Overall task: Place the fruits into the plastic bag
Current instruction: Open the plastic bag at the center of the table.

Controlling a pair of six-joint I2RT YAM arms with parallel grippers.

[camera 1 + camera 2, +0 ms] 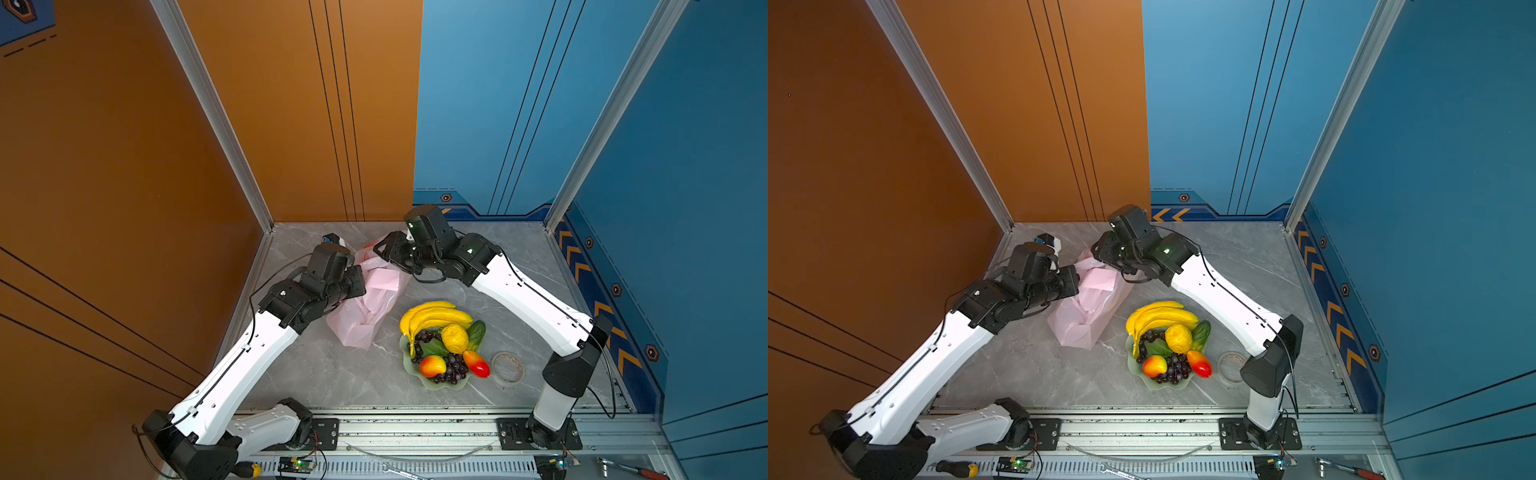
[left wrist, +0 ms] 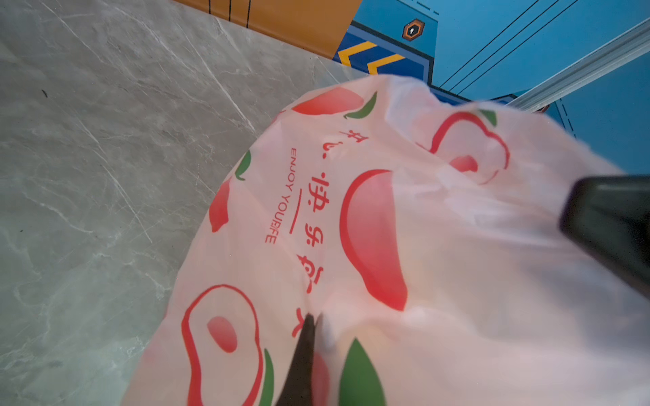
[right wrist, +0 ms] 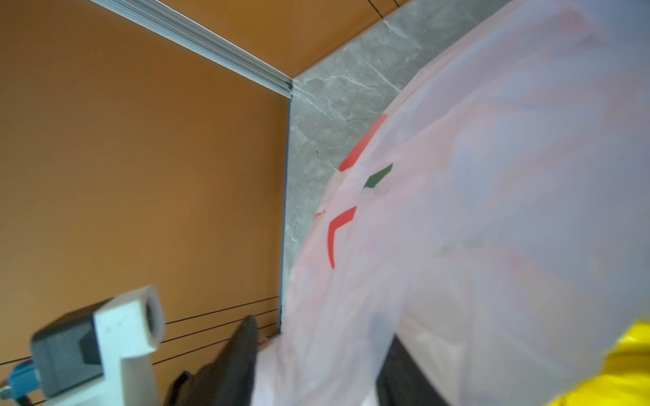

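The pale-pink plastic bag [image 2: 439, 246] is showing red print in the left wrist view. An English line [image 2: 279, 197] is reading "ENJOY YOUR LIFE", its last letters creased. It is running beside a column of Chinese characters [image 2: 318, 197] that includes 快乐. Orange chevrons [image 1: 1334, 308] are marking the dark blue wall band [image 1: 1327, 286].

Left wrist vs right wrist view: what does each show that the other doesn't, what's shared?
Left wrist only: the printed side of the plastic bag, peaches and red lettering, the left gripper pinched shut on its film, the blue wall. Right wrist only: the left arm's wrist camera and the bag's blurred, barely printed side. Both: the bag, the grey marble tabletop, the orange wall.
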